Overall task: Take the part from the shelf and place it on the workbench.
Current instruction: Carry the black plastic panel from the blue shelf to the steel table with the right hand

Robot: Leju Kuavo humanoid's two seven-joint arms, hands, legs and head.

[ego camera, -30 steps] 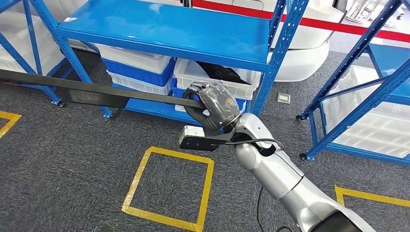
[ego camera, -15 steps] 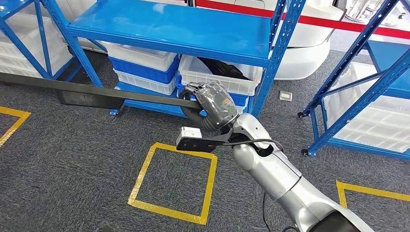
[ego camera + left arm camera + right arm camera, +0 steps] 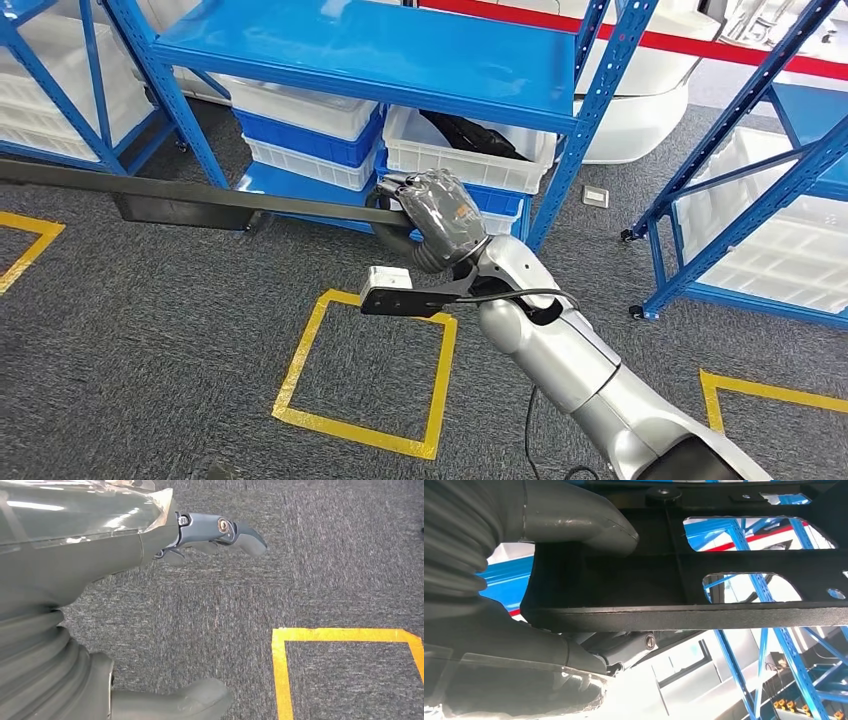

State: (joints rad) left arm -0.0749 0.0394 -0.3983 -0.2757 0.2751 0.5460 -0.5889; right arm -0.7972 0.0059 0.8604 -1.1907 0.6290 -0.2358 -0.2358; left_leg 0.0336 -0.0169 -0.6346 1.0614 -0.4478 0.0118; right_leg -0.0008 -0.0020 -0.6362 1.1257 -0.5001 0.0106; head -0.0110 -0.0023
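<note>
Crosswise, level: part [image 3: 190, 200] in right hand [image 3: 437, 212].

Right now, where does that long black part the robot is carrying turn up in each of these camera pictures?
Head view: the long black part runs from the left edge to the right robot hand, which grips its end.
Left wrist view: not in it.
Right wrist view: black part with cut-outs, right beside the robot hand.
Shared landmark: blue shelf.

Right hand [image 3: 432, 212] grips end of long black part [image 3: 185, 200], held level, extending left out of frame above grey carpet [image 3: 140, 340]. Behind: blue shelf [image 3: 380, 50] with white bins [image 3: 470, 160]. Yellow tape square [image 3: 370, 370] on floor beneath silver arm [image 3: 570, 360].
</note>
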